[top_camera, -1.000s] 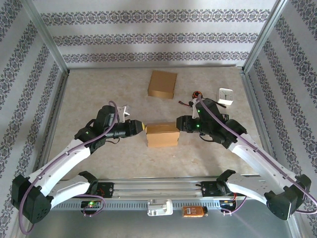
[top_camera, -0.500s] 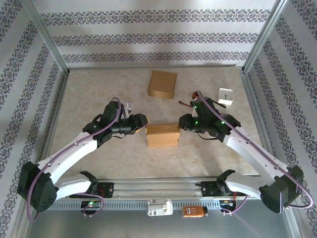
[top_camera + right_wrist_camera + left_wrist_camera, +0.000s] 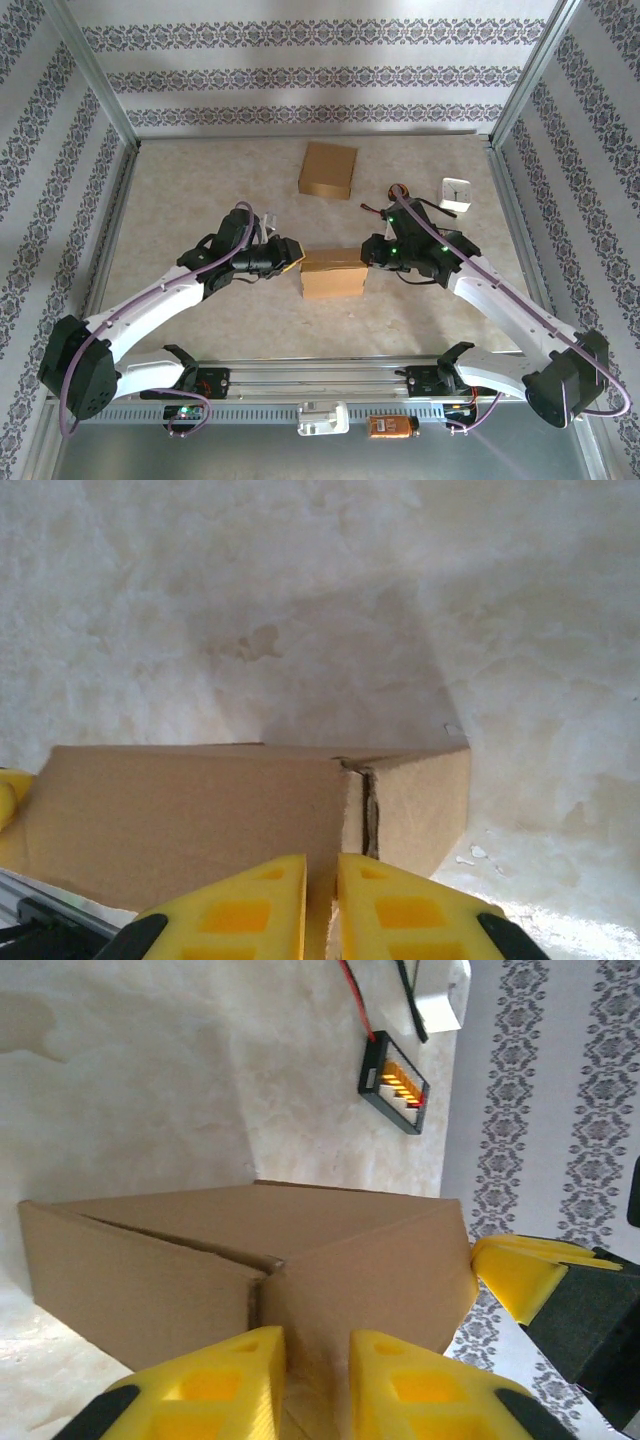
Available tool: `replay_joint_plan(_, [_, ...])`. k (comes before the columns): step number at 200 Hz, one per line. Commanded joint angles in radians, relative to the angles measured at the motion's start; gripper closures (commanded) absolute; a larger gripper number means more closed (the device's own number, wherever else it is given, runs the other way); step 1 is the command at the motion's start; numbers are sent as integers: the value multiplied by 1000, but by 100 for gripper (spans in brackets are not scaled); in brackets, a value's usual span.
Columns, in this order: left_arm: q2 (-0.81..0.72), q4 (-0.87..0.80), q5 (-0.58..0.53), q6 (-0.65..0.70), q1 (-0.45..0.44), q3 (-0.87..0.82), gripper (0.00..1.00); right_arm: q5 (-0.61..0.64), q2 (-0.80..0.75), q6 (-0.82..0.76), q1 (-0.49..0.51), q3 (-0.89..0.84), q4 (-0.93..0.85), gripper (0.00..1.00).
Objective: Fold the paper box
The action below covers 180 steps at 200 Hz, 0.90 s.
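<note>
Paper box (image 3: 332, 272) is now pinched at either end between the left fingers (image 3: 215, 1385) and right fingers (image 3: 255, 905), lately narrowed, steadying it for folding.

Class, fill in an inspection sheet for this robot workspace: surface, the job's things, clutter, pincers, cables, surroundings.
Surface: pale mottled table.
Job's things: paper box, brown cardboard, at the centre between the two arms; second brown box farther back, standing apart.
Clutter: small white clock-like item at the right; orange device on the near rail.
Pincers: left pincer closed on the paper box's left end; right pincer closed on its right end.
Cables: purple cable along each arm; red and black wires on the table behind the right arm.
Surroundings: patterned wallpaper walls; metal frame posts.
</note>
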Motion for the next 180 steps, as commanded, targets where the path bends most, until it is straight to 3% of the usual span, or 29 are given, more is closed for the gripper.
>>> replay_joint_plan(1, [-16, -45, -41, 25, -16, -27, 81, -1, 20, 2, 25, -43, -1, 85])
replay_joint_plan(31, [-29, -104, -73, 52, -17, -43, 86, 10, 9, -6, 27, -42, -15, 84])
replay_joint_plan(61, [-54, -109, -81, 66, -17, -32, 87, 18, -28, -5, 24, 20, -28, 77])
replay_joint_plan(100, [-85, -106, -85, 110, -19, 10, 51, 58, -54, -1, 19, 47, -28, 63])
replay_joint_plan(115, [-85, -111, -86, 118, -20, 8, 44, 49, -42, -10, 17, 39, -23, 60])
replay_joint_plan(152, [-46, -70, -46, 122, -30, -18, 43, 9, 2, -18, 17, -4, 11, 59])
replay_joint_plan(180, [30, -113, 5, 169, -60, -30, 55, 34, 31, -40, 23, -76, 14, 65])
